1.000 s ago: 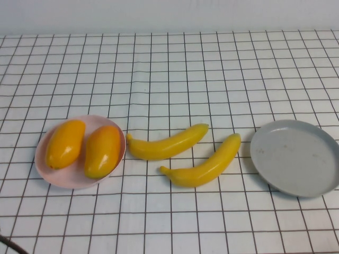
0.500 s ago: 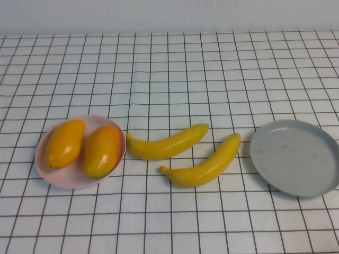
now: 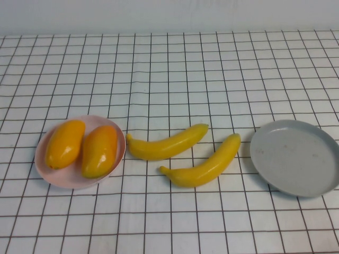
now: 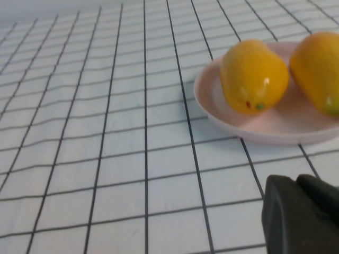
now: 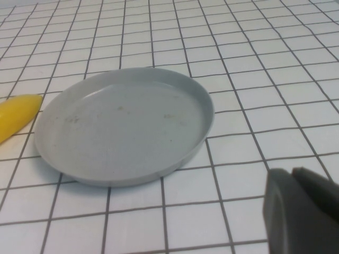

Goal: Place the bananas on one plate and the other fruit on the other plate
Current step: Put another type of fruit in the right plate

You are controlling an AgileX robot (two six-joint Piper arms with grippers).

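Two orange mango-like fruits lie side by side on the pink plate at the left. Two yellow bananas lie on the cloth in the middle. The grey plate at the right holds nothing. Neither gripper shows in the high view. In the left wrist view my left gripper sits near the pink plate and the fruits, fingers together, holding nothing. In the right wrist view my right gripper sits near the grey plate, fingers together; a banana tip shows.
A white cloth with a black grid covers the table. A pale wall runs along the far edge.
A dark part of the left arm at the high view's lower left corner has gone out of view. The right-hand fruit on the pink plate has settled slightly leftward.
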